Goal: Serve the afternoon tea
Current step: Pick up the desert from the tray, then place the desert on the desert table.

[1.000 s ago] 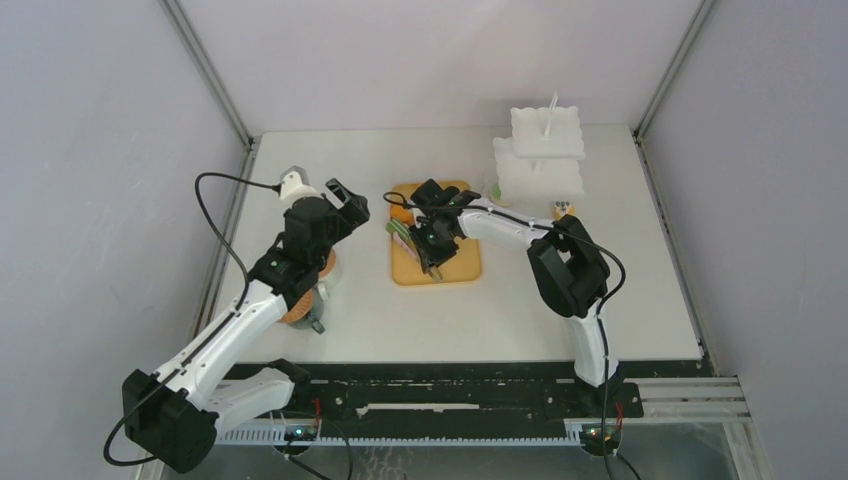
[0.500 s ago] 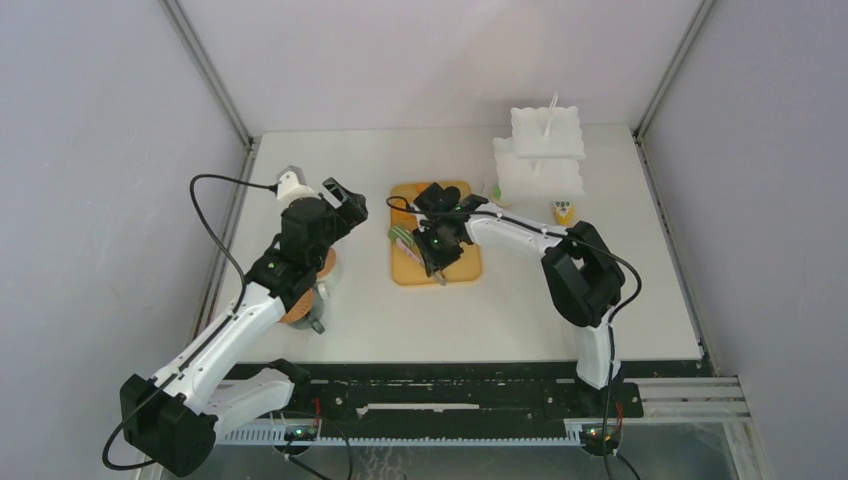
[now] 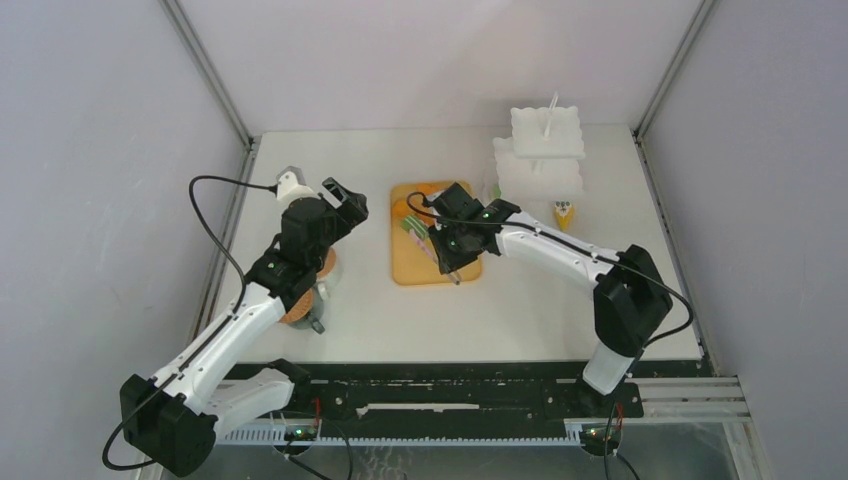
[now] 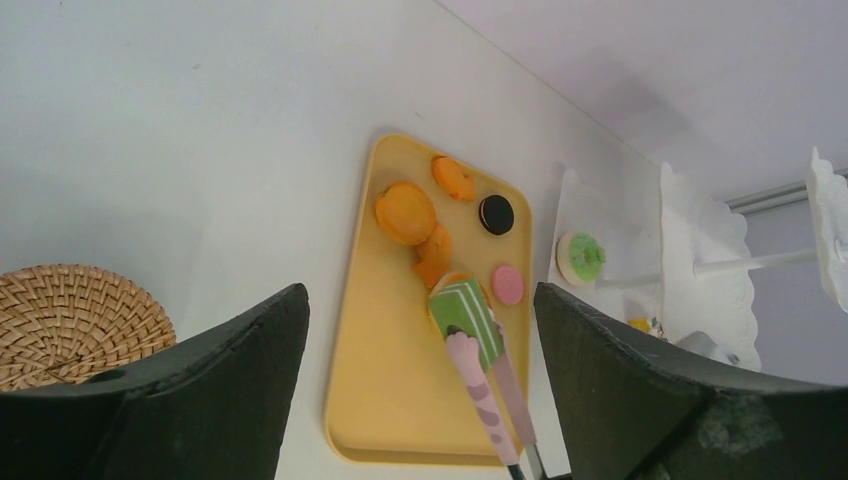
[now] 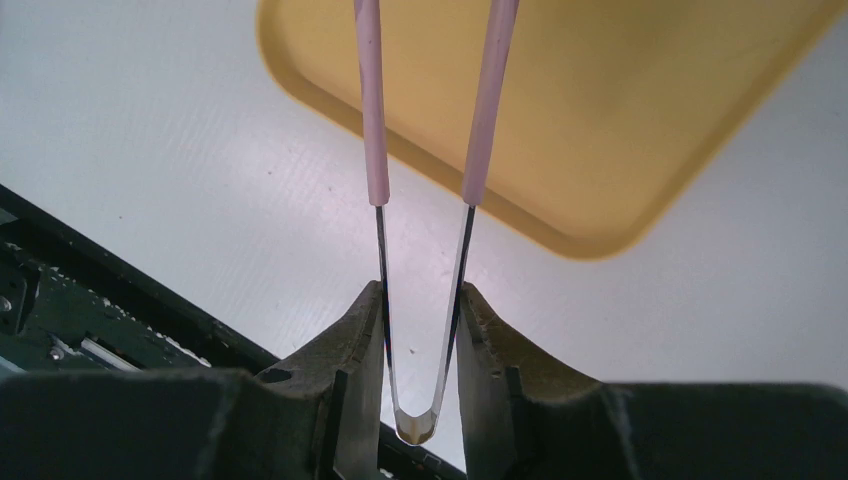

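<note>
The pink tongs [image 5: 420, 150] are held by the right end effector [image 5: 420, 330] with their arms still apart, and their green tips are at the yellow tray [image 4: 380, 400], mid-surface. Nothing is gripped in them yet to be carried to the tiered stand [image 3: 540, 160]. The left end effector [image 3: 335, 205] is held open at the left.

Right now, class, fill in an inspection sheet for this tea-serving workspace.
Surface: white table, yellow tray at its middle.
Job's things: orange tarts, black round, pink round on tray; green donut on white stand; yellow wedge beside stand; cork coaster below left arm.
Clutter: nothing seen.
Grippers: left gripper open, empty; right gripper shut on pink tongs, green tips clasping nothing.
Cables: black cable loops off left arm, clear of tray.
Surroundings: grey walls, metal frame.
</note>
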### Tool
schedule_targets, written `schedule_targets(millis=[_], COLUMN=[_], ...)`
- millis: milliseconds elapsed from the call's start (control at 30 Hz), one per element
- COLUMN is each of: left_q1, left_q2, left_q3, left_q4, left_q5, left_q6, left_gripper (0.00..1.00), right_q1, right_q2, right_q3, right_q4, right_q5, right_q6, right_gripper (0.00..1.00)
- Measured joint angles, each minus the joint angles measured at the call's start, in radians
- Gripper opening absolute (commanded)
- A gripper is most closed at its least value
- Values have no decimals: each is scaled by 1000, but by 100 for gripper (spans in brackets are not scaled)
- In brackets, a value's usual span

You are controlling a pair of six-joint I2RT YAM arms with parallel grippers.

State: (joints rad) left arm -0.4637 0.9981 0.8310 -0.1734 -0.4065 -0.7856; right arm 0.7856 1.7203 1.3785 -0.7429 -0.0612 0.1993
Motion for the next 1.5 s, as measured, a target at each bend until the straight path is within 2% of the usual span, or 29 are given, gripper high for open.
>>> schedule_targets(millis=[200,467,933,1500], left_q1=[0,-3,-4,-5], left_q2=[0,8,25,55], left_q3=[0,1,1,2], left_q4=[0,8,8,14], left_q5=[10,18,18,18], left_q6=[0,0,0,3], left_gripper=[87,87,87,87], right_q1=[-28,-142,-271,-342], right_q2=[-93,-163,-154,-50], right_q3=[-75,-137,-143,-143], right_q4=[-23,-47,-84,-83], right_q5=[60,140,238,235], right_q6=[34,87,134,136], right_gripper=[2,2,2,2])
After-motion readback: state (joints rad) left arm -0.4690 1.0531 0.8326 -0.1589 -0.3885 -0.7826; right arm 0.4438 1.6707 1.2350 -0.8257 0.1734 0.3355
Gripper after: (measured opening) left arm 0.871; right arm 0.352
